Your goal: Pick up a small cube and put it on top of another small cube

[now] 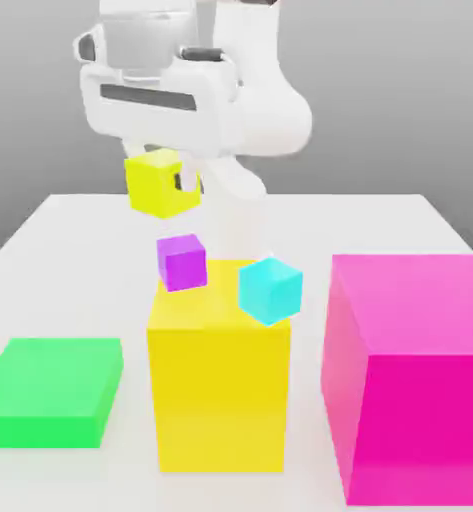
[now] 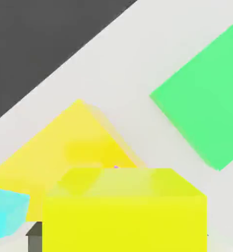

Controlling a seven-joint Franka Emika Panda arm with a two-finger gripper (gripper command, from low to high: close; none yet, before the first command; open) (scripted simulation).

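The small cube (image 1: 161, 183), bright yellow, hangs in the air under the gripper (image 1: 180, 182), whose jaws are closed tight on it, a dark fingertip showing on one face; it sits tilted, above and a little behind the purple cube (image 1: 182, 262). In the hand view the same small cube (image 2: 125, 211) looms close in front of the camera. The purple cube rests, also tilted, near the back left corner of the top of the tall yellow block (image 1: 220, 385), with a cyan cube (image 1: 270, 290) at that top's front right corner. To do this step well, I judge the arm should square the held cube to the purple one, centre it directly overhead, come down slowly and let go only on contact, since a tilted base offers little footing. A green slab (image 1: 50, 390) lies near the tabletop's (image 1: 80, 225) front left edge; the magenta block (image 1: 410, 375) is cut off at the frame's right. The far finger is hidden behind the cube, and in the hand view the purple cube is almost wholly masked.
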